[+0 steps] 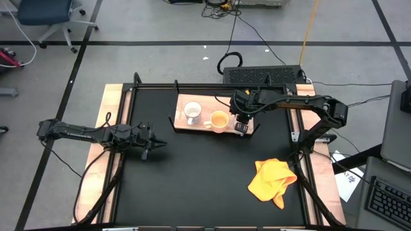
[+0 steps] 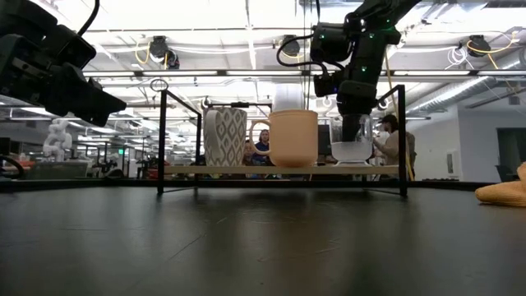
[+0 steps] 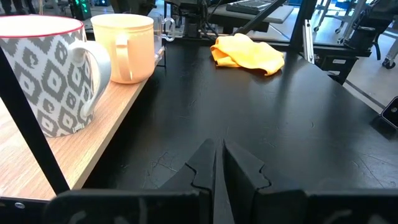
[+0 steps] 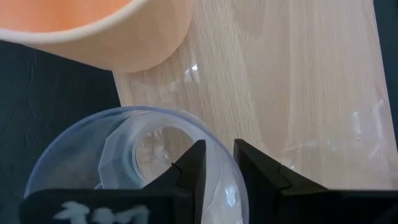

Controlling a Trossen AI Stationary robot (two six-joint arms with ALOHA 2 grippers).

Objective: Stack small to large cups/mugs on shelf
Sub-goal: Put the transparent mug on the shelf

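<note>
The light-wood shelf (image 1: 205, 102) sits at the table's far middle. Three vessels stand upright on it by their bases: a white grey-patterned mug (image 1: 191, 112), an orange-yellow mug (image 1: 219, 120) and a clear glass cup (image 4: 137, 155) at its right end. My right gripper (image 4: 219, 165) points steeply down over the cup and is slightly open. One finger is inside the cup's rim and one outside, with a gap around the thin wall. My left gripper (image 1: 160, 143) hovers shut at the table's left, away from the shelf.
A crumpled yellow cloth (image 1: 273, 179) lies on the black tabletop at the near right. Thin black bracket posts (image 2: 403, 140) rise at the shelf's ends. The orange-yellow mug (image 2: 292, 138) stands close beside the glass cup (image 2: 352, 152).
</note>
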